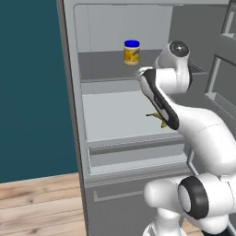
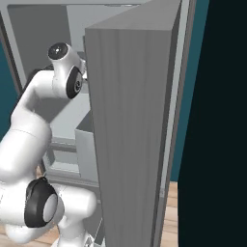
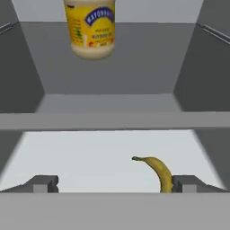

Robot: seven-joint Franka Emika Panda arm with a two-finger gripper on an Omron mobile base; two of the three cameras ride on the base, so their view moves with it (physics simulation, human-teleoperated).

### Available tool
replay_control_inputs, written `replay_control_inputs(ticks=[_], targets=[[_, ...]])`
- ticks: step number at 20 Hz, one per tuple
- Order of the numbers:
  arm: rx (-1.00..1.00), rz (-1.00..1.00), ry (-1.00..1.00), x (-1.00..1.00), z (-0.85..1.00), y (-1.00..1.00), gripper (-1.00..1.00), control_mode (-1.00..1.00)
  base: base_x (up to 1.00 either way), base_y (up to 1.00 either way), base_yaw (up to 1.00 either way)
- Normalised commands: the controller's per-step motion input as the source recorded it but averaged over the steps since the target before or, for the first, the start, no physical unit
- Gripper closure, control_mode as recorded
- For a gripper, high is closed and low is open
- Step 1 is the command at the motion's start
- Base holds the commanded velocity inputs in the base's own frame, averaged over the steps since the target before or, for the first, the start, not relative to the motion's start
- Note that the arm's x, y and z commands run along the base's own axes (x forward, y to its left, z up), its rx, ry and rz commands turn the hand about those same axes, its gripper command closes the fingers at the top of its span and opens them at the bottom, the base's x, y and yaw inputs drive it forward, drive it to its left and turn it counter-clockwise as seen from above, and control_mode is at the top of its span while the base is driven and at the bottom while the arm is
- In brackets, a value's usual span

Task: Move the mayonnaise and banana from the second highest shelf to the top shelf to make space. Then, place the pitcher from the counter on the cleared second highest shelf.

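Note:
The mayonnaise (image 1: 131,52) (image 3: 90,29), a blue-lidded jar with a yellow label, stands on the dark grey top shelf (image 1: 103,65) (image 3: 117,67). On the pale second highest shelf (image 1: 113,115) (image 3: 85,155) lies the yellow banana (image 1: 159,118) (image 3: 162,173), partly hidden by my arm in the left base view. My gripper (image 3: 116,184) is open and holds nothing. It hovers at the front of the pale shelf, and the banana lies just inside its right fingertip (image 3: 186,183). The pitcher and the counter are out of view.
The fridge's open door (image 2: 130,120) stands edge-on close to my arm on the right. Door racks (image 1: 221,69) jut out at the right side. A drawer (image 1: 133,154) sits below the pale shelf. The top shelf's front edge (image 3: 112,121) crosses just above the gripper.

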Motion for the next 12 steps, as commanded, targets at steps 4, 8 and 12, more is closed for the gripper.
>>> replay_control_inputs(ticks=[4,8,12], targets=[[-0.11,0.0,0.08,-0.23,-0.85,-0.13,-1.0,-1.0,0.0,0.0,0.0],[-0.09,0.0,0.08,0.0,-0.68,-0.14,-1.0,-1.0,0.0,0.0,0.0],[-0.04,-0.01,0.17,0.0,-0.37,-0.29,-1.0,-1.0,0.0,0.0,0.0]])
